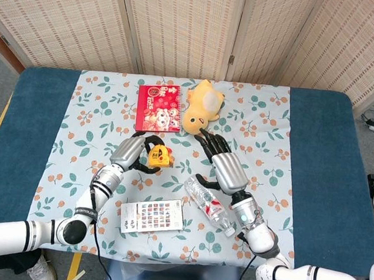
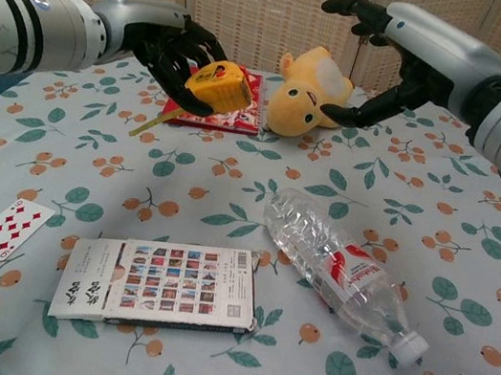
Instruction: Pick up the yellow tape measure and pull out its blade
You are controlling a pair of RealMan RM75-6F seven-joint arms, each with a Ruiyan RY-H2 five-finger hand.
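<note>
While the left hand (image 2: 165, 41) grips the yellow tape measure (image 2: 216, 84) — red tab rightward — the right hand (image 2: 406, 50) hovers spread, empty.

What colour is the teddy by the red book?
The soft plush toy is yellow-orange, clearest in chest view.

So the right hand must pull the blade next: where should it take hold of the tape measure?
Probably at the case of the yellow tape measure, on the face turned toward the right hand. Come in from that side; the left hand covers the far side.
</note>
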